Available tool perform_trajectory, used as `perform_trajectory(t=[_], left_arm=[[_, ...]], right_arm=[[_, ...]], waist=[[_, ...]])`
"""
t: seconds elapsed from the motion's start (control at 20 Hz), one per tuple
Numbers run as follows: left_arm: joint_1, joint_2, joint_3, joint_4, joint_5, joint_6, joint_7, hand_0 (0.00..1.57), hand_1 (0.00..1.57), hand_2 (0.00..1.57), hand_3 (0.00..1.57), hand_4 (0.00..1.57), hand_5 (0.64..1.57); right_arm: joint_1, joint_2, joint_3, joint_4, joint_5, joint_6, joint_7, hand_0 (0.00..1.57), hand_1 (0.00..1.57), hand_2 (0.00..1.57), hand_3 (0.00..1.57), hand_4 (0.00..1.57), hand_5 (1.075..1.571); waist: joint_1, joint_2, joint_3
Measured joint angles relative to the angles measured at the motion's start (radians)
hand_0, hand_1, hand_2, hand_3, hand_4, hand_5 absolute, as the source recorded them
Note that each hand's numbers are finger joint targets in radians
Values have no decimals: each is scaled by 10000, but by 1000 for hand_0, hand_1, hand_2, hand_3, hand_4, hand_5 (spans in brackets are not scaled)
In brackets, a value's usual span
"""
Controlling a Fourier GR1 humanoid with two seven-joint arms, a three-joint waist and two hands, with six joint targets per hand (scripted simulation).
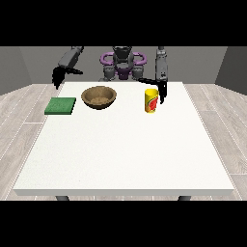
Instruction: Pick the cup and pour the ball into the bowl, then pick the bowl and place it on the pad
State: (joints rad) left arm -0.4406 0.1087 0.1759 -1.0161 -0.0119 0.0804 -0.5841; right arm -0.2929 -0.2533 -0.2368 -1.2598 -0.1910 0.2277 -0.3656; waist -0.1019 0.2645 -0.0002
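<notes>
The white table [125,144] fills the middle of the frame, wide toward the lower edge. The robot [122,62] stands small at top centre, behind the table's far edge. A brown bowl [99,97] sits upper centre-left on the table. To its left, near the table's left edge, lies the green pad [61,105], apart from the bowl. Right of the bowl, well apart from it, stands the yellow cup [151,100], upright, with a red mark on its side. The hand at the view's right [161,90] hangs just beside the cup's right side, fingers pointing down; whether they touch the cup cannot be told. The hand at the view's left [59,77] hangs at upper left, off the table's corner, holding nothing; its finger spread cannot be told. The ball cannot be seen.
</notes>
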Motion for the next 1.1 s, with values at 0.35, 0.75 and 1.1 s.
perform_trajectory(t=[0.35,0.75,1.1], left_arm=[[-888,356,543,1841,188,-59,-1143,659,659,914,286,0,1425],[-1115,825,524,2622,-1200,2479,-1743,1331,1331,1571,1571,864,1509],[-1585,571,139,2985,-2038,3938,-1395,1339,1339,1571,1571,975,1530]], right_arm=[[-386,-386,-260,351,-273,438,-166,0,0,0,0,0,1558],[-672,-733,-358,238,-568,932,-123,0,0,0,0,0,1557],[-857,-1560,-976,1159,-876,1467,-158,0,0,0,0,0,1557]], waist=[[-198,414,0],[-920,839,23],[-872,547,34]])
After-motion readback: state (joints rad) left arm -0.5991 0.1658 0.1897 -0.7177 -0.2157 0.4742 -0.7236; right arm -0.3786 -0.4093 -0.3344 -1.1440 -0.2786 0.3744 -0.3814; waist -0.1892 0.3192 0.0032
